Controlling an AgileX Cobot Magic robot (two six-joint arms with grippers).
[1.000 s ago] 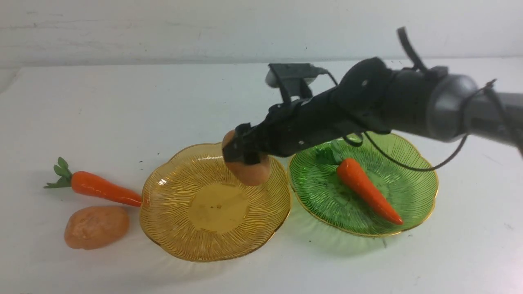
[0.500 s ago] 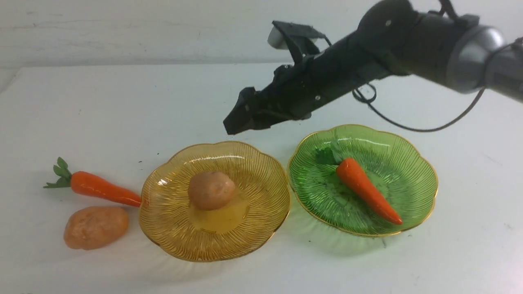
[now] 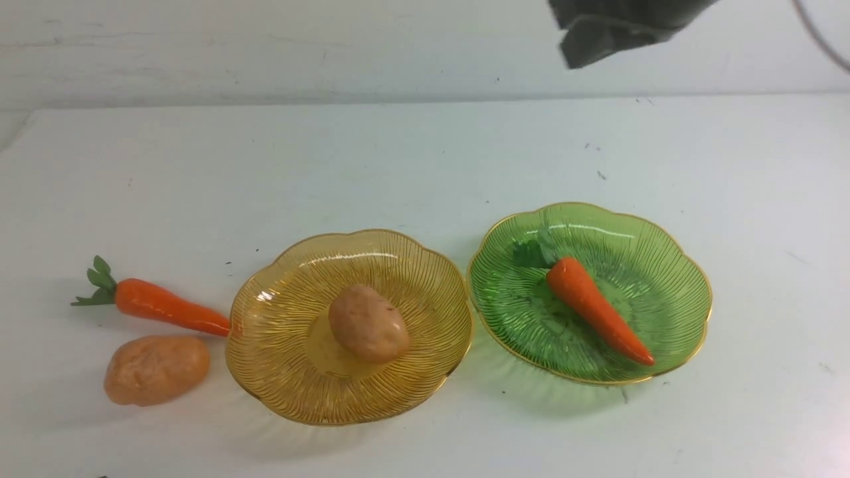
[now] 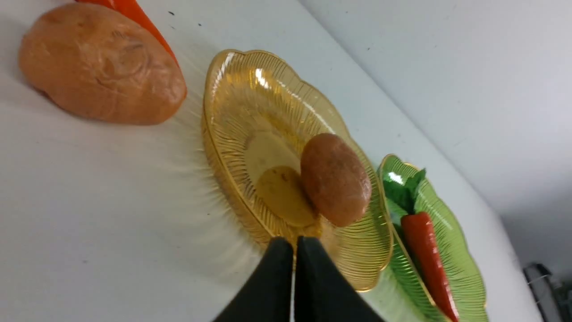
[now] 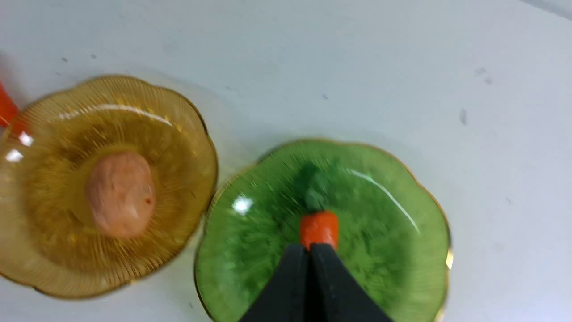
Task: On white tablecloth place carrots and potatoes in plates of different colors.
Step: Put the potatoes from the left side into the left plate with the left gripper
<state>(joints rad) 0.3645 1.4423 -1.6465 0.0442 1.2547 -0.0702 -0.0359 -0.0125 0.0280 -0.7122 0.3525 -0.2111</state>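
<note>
On the white tablecloth [image 3: 398, 153] an amber plate [image 3: 265, 312] holds one tan potato [image 3: 368, 324]. Right of it, a green plate [image 3: 690, 292] holds a carrot [image 3: 597, 309]. A second carrot [image 3: 163, 305] lies left of the amber plate, its tip at the rim, and a second potato [image 3: 156, 368] sits in front of it. My right gripper [image 3: 578, 53] hangs high above the green plate; the right wrist view shows it [image 5: 309, 248] shut and empty. My left gripper [image 4: 294, 243], out of the front view, is shut and empty near the amber plate [image 4: 232, 89].
A pale wall [image 3: 265, 46] rises behind the table's far edge. A dark cable [image 3: 823, 40] hangs from the right arm at the top right. In the left wrist view a dark object [image 4: 543, 277] sits past the table's edge.
My right gripper let go of the potato into the amber plate, rose up and to the right, and shut. The potato rolled slightly to the right inside the plate.
</note>
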